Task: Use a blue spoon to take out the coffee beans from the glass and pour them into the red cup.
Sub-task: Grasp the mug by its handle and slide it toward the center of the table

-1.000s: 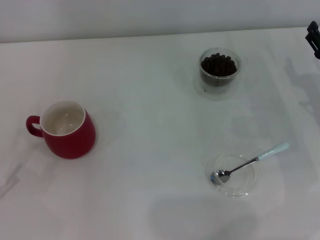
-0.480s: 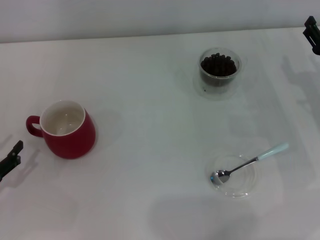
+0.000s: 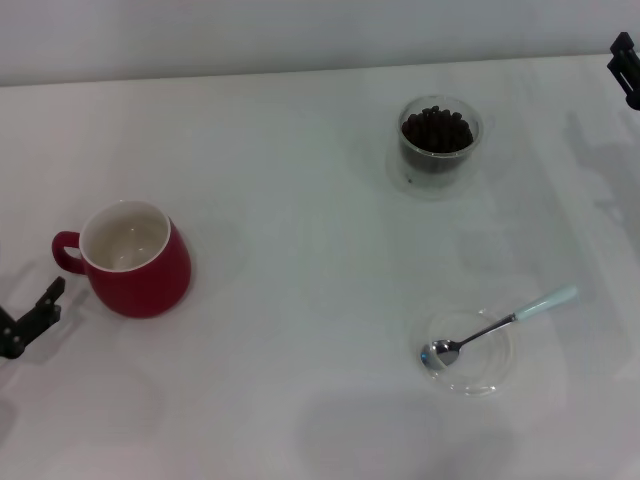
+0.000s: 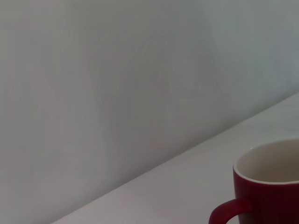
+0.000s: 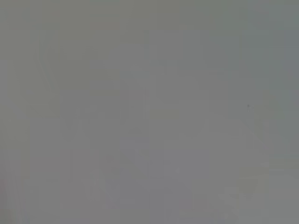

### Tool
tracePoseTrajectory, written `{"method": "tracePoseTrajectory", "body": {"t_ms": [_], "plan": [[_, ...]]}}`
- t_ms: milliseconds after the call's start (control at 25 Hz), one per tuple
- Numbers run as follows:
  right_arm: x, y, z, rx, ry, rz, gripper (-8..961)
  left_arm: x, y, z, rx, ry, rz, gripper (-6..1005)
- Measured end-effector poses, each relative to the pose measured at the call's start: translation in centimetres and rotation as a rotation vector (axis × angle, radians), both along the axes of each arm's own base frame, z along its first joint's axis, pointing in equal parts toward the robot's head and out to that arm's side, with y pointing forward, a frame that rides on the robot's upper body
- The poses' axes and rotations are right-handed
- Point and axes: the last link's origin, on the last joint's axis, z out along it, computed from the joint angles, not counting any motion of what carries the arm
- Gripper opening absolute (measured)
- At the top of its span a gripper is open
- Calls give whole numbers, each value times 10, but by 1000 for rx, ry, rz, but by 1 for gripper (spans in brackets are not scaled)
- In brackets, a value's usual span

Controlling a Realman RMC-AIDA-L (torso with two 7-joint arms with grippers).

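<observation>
The red cup (image 3: 135,260) stands at the left of the white table, its white inside bare and its handle turned toward the left edge; the left wrist view shows the same red cup (image 4: 266,186) close by. The glass (image 3: 438,140) holding the coffee beans (image 3: 436,129) is at the far right-centre. The blue spoon (image 3: 500,326) lies with its metal bowl in a shallow clear dish (image 3: 468,351) and its pale handle over the rim. My left gripper (image 3: 28,320) is low at the left edge, just beside the cup's handle. My right gripper (image 3: 626,68) shows at the far right edge.
The white table (image 3: 300,200) ends at a pale wall along the back. The right wrist view shows only a plain grey surface.
My left gripper came into view at the left edge and has moved closer to the red cup's handle. The right gripper rose slightly at the right edge. Nothing on the table has moved.
</observation>
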Motion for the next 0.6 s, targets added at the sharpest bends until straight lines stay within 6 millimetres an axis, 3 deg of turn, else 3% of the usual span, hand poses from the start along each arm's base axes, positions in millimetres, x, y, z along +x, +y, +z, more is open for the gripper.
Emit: {"method": "tracePoseTrajectory", "body": {"t_ms": [600], "plan": [[-1,1,-2,-4,2,1,839,2,18,-7,1,24,39,845]]}}
